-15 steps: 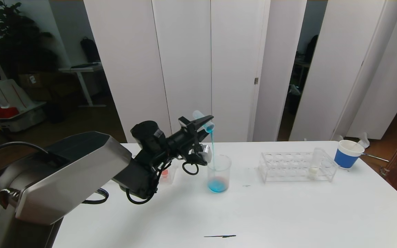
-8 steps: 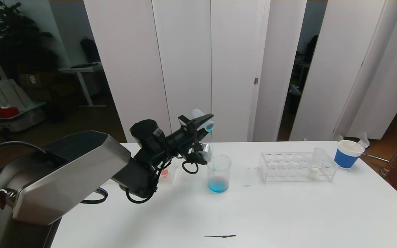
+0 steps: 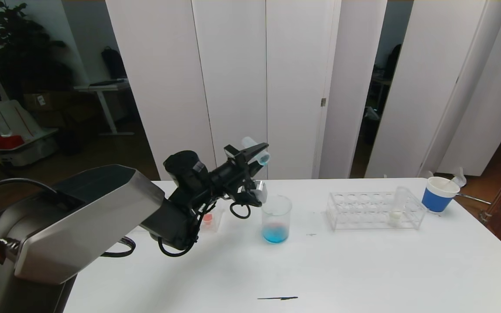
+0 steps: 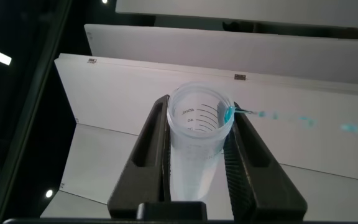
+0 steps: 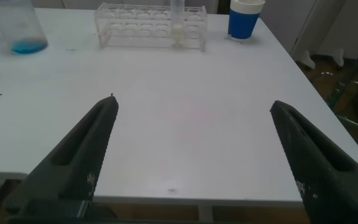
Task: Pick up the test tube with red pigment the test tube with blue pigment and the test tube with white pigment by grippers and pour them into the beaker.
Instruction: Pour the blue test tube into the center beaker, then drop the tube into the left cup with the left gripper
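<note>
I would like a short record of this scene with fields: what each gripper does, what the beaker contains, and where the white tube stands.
left gripper: shut on the test tube with blue pigment, held tilted above the beaker
right gripper: open, empty, low over the table's near edge
beaker: upright on the table, blue liquid at its bottom
test tube with white pigment: upright in the clear rack
paper cup: beyond the rack's right end

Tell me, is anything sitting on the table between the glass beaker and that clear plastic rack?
Nothing solid: in the head view the white table between the beaker and the rack is bare apart from small dark specks.
</note>
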Action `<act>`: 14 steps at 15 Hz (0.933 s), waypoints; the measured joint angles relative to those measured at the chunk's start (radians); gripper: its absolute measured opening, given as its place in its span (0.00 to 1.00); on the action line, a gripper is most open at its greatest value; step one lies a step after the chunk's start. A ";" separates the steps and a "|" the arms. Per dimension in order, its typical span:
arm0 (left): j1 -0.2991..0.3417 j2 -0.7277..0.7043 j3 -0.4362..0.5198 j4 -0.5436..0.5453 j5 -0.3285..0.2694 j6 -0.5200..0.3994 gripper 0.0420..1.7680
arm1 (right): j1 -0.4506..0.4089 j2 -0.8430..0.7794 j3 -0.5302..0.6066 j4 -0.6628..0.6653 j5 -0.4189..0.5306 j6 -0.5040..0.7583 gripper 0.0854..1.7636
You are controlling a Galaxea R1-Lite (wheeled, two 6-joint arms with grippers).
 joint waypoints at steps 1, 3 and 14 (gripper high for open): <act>0.000 -0.003 0.003 0.000 0.003 -0.001 0.31 | 0.000 0.000 0.000 0.000 0.000 0.000 0.99; 0.001 -0.016 0.006 0.000 0.005 -0.008 0.31 | 0.000 0.000 0.000 0.000 0.000 0.000 0.99; -0.007 -0.202 -0.009 0.294 0.498 -0.565 0.31 | 0.000 0.000 0.000 0.000 0.000 0.000 0.99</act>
